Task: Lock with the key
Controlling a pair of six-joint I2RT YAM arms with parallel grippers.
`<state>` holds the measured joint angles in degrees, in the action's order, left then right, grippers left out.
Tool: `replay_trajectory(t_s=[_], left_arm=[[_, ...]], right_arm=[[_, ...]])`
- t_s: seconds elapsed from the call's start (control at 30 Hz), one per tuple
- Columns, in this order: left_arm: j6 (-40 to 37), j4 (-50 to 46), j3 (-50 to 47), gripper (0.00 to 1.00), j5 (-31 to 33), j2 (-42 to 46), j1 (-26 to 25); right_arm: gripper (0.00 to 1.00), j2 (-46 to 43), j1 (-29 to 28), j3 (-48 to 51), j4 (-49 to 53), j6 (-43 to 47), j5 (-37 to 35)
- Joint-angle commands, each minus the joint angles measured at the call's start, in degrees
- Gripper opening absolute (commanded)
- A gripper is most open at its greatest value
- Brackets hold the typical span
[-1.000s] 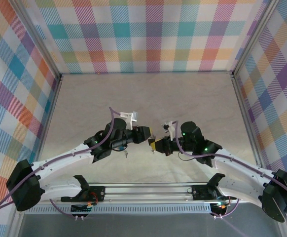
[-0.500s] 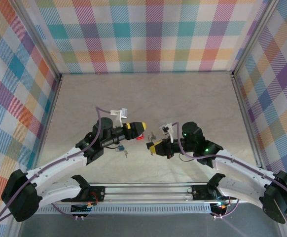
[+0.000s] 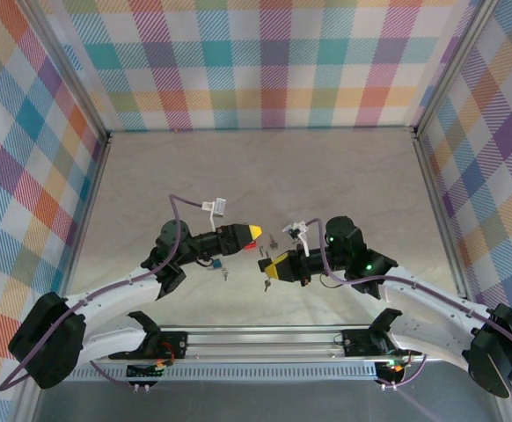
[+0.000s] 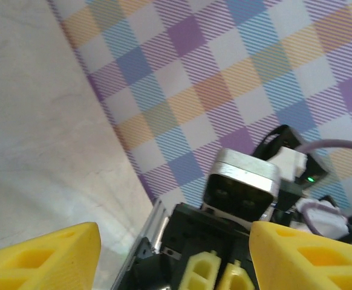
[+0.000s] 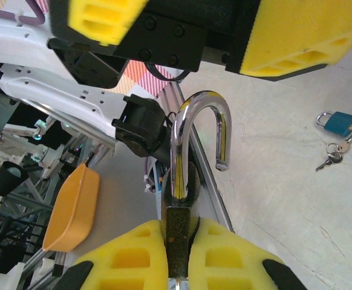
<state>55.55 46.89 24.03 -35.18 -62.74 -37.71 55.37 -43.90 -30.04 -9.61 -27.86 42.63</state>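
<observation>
In the right wrist view, a dark brass-bodied padlock with a silver shackle (image 5: 177, 232) is clamped by its body between the 2 yellow fingers of the right gripper (image 5: 179, 266), which are closed against it. The shackle is swung open, with its free end clear of the body. A silvery piece is seen below the body at the frame's bottom edge; whether it is a key cannot be told. Beyond the padlock, the left gripper (image 5: 191, 36) is seen facing it, apart from it. A small blue padlock (image 5: 339, 122) lies on the pale stone-patterned table (image 5: 273, 199), with a ring of small keys (image 5: 330, 156) just beside it.

In the left wrist view, the left gripper's yellow fingers (image 4: 43, 260) are spread wide, and nothing is held between them. The right arm's grey metal wrist block (image 4: 242, 184) is seen ahead.

In the top external view, the 2 grippers are pointed at each other near the middle of the table, close but not touching. The small blue padlock and the keys are seen on the table beside the left arm's wrist.
</observation>
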Motion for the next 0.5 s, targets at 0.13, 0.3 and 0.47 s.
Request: replay_trajectory(t_s=[0.13,0.3,0.47], left_arm=[[1.54,9.06,-2.08,0.65,-6.71,-1.94,0.28],[1.78,10.76,-1.97,0.6,-7.86,-2.06,0.19],[2.6,11.31,-1.18,0.57,-9.27,-1.85,0.19]], right_arm=[[0.0,0.74,0.51,-1.14,-4.58,-1.12,4.86],[0.0,2.14,0.58,-1.52,-5.14,-1.35,5.67],[0.0,2.53,0.75,-1.82,-5.52,-1.33,4.64]])
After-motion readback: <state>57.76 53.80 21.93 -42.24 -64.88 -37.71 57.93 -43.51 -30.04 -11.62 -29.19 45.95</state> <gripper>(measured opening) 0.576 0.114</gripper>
